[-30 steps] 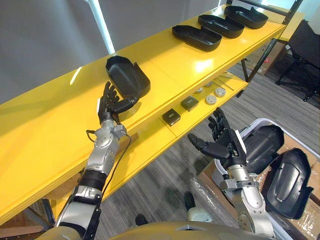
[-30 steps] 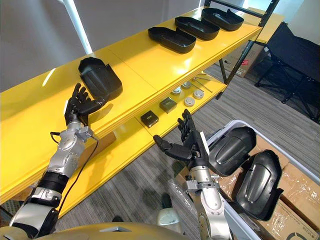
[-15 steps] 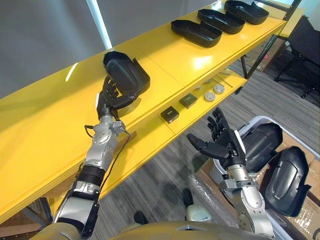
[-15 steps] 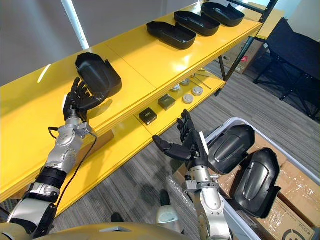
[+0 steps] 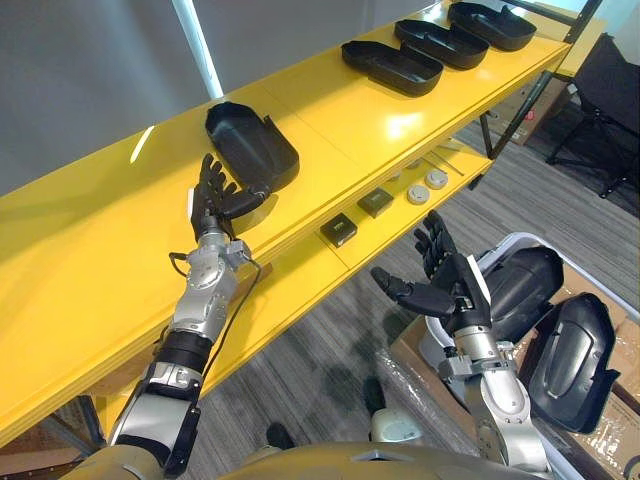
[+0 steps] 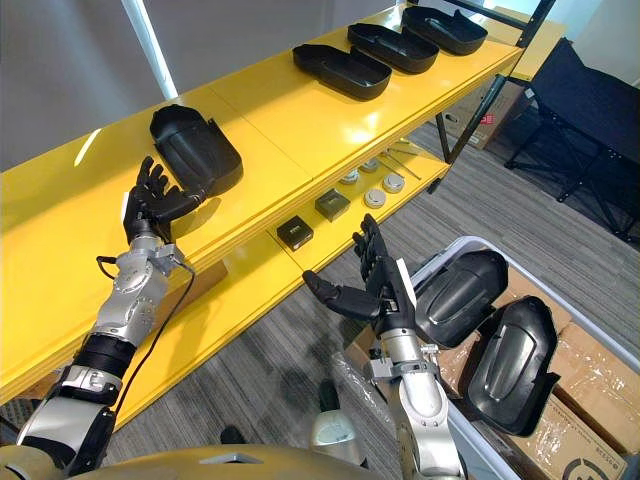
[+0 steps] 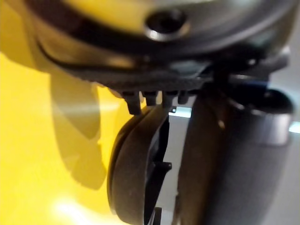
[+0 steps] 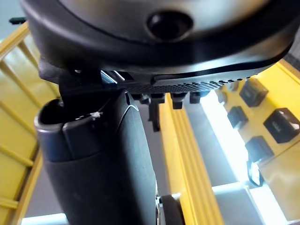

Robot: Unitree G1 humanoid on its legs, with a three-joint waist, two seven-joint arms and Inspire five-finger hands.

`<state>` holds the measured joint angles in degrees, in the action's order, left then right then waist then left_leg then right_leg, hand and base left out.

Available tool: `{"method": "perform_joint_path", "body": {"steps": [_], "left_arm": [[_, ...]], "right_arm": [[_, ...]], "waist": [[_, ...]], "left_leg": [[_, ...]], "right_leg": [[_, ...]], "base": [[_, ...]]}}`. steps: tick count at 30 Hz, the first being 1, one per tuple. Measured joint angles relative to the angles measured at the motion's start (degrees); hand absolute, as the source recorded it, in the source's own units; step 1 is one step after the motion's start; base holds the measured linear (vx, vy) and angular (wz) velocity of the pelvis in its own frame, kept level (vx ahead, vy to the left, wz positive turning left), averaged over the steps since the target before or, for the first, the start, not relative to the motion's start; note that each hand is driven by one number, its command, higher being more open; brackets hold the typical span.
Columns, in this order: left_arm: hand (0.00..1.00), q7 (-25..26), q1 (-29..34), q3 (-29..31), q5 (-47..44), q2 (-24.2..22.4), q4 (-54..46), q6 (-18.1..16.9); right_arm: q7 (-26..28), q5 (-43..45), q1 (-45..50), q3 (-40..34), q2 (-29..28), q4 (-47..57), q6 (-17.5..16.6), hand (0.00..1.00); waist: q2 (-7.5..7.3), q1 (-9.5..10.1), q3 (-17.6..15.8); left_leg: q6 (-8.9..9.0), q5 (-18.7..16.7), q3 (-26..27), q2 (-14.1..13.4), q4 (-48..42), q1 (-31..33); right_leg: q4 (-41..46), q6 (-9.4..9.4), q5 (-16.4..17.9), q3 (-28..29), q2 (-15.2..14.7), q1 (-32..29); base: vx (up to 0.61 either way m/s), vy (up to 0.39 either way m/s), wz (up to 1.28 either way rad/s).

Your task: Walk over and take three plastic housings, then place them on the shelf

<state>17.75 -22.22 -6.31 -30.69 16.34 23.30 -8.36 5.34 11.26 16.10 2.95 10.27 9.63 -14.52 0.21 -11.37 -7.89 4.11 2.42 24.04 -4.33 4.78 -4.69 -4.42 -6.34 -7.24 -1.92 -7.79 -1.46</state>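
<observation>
A black plastic housing lies on the yellow top shelf, hollow side up. My left hand is open just in front of it, fingers straight and thumb reaching toward its near edge; whether the thumb touches it I cannot tell. In the left wrist view the housing shows past the thumb. Three more housings lie in a row at the shelf's far right. My right hand is open and holds nothing, above the floor beside a white bin holding two housings.
The lower yellow shelf carries small black boxes and round discs. A cardboard box sits by the bin. A black chair stands at the far right on the grey floor.
My left hand has drawn back a little from the housing, which stays on the shelf. The right hand has barely moved.
</observation>
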Motion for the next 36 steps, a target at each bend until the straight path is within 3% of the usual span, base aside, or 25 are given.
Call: {"method": "perform_joint_path", "body": {"steps": [4,9,14,21,28,36], "left_arm": [[1.00,1.7,5.7,-0.3,1.9,-3.7,-7.8,0.1],[1.00,1.6,15.3,-2.3,2.0,-7.0,-22.4,1.4],[1.00,-2.7,21.1,-1.8,2.0,-6.9,-34.3,0.5],[1.00,-12.6,25.1,0.4,1.8,-5.2,-42.0,-2.1],[1.00,-14.9,25.8,5.7,-0.7,-4.2,-43.3,-2.9],[1.00,-18.0,26.5,5.2,-3.4,-1.9,-44.0,-3.4]], "right_arm": [[-5.3,-4.4,-7.9,-0.2,3.1,0.0,-1.1,1.00],[-14.4,-11.1,-21.5,-1.6,6.2,-5.3,-1.2,1.00],[-20.0,-13.8,-25.9,-2.5,8.0,-12.6,0.4,1.00],[-19.8,-15.3,-33.0,-4.1,12.0,-25.3,3.0,1.00],[-19.8,-15.3,-38.5,-5.3,15.7,-34.9,3.6,1.00],[-19.9,-14.1,-48.0,-5.4,19.2,-44.8,3.6,1.00]], "waist": [[0.18,0.92,-1.0],[0.86,4.89,-2.6],[1.19,8.38,-2.8],[1.32,10.17,-3.3],[1.18,11.48,-4.0],[1.26,12.45,-6.7]], "left_leg": [[-0.34,0.3,-2.1,0.1,0.0,0.0],[-0.50,1.5,-7.1,0.4,0.0,1.1],[-0.92,2.7,-12.0,1.1,0.0,2.2],[-1.91,3.5,-15.4,3.0,0.2,3.3],[-2.26,4.2,-16.6,3.5,0.3,4.4],[-2.60,5.1,-17.5,3.4,0.1,6.2]], "right_leg": [[0.0,-0.04,0.0,-2.2,-0.3,1.2],[0.0,0.02,0.4,-7.4,-0.6,3.0],[0.4,-0.16,1.0,-12.3,-1.3,4.7],[2.5,-0.79,2.0,-15.9,-3.8,5.0],[2.5,-1.01,1.8,-16.8,-4.3,4.6],[2.3,-1.05,1.4,-17.2,-4.1,3.3]], "base": [[-0.02,-0.018,0.26],[-0.05,-0.018,0.50],[-0.04,0.008,0.52],[-0.05,0.051,0.30],[-0.03,0.026,0.10],[-0.01,0.000,0.04]]}}
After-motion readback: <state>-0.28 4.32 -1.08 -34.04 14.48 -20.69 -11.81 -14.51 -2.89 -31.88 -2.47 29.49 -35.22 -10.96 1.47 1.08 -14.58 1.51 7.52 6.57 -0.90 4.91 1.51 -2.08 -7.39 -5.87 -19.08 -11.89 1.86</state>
